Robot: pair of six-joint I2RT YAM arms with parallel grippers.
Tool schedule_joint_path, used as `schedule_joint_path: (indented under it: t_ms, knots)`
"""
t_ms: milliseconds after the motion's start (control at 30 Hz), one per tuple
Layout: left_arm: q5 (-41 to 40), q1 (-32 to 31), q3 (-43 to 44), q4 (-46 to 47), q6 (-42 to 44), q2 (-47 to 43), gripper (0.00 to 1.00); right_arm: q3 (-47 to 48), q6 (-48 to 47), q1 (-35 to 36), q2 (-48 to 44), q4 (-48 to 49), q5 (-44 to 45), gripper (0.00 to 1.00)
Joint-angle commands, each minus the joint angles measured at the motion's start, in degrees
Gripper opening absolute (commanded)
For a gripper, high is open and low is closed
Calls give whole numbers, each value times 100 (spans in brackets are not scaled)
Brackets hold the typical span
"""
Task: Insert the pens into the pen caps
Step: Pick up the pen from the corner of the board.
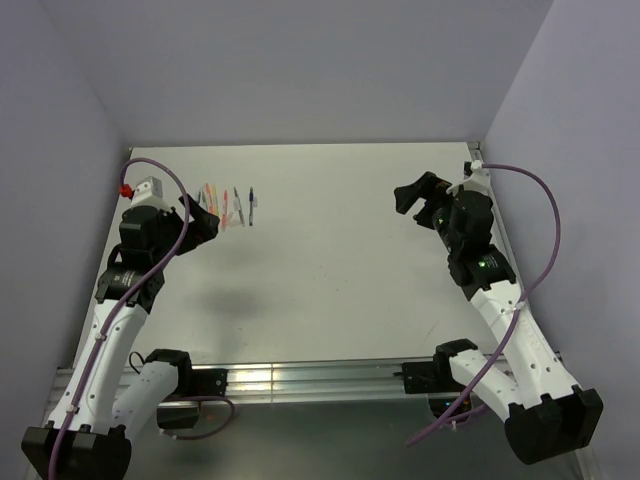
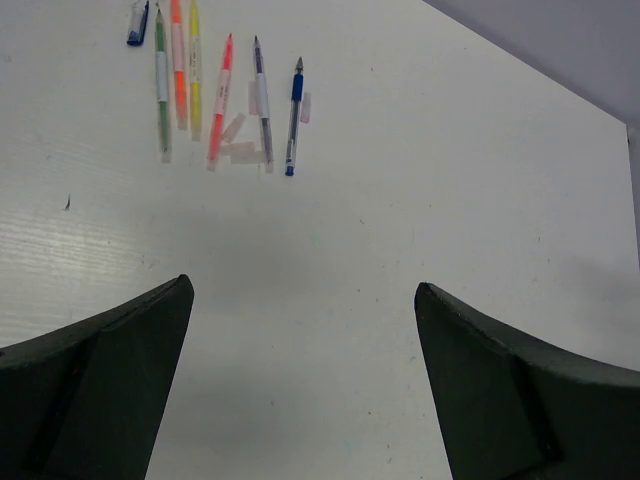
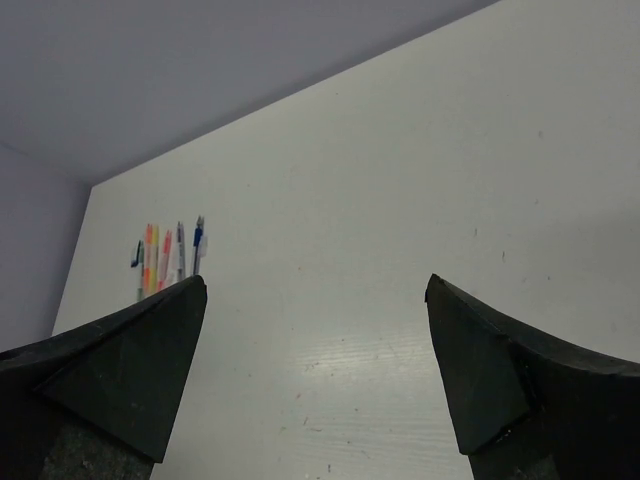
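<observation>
Several pens (image 2: 220, 100) lie side by side on the white table: green, orange, yellow, pink, grey and a blue pen (image 2: 293, 115). A dark blue pen cap (image 2: 137, 22) lies at the far left of the row. Pale translucent caps (image 2: 240, 150) lie among the pens. From above, the pens (image 1: 225, 205) sit at the back left, just beyond my left gripper (image 1: 200, 216). My left gripper (image 2: 302, 285) is open with only bare table between its fingers. My right gripper (image 1: 413, 205) is at the back right, far from the pens (image 3: 165, 255). It is open (image 3: 316, 280) and holds nothing.
Purple walls (image 1: 300, 70) close in the table (image 1: 330, 270) at the back and on both sides. A metal rail (image 1: 300, 380) runs along the near edge between the arm bases. Purple cables (image 1: 540, 220) loop from each arm.
</observation>
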Motion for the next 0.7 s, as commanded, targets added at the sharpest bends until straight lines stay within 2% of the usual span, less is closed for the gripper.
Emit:
schedule_joint_path:
  t_ms: [0,433,667]
  knots:
    - [100,28,18,177,36,-9,100,259,-7,-23,-150,243,13,98]
    - [188,28,9,344,37,105,99,382,-42,-23,-54,225,-22,100]
    - [127,-155,711,379,-86,1115,99,997,-7,-32,640,-21,-163,95]
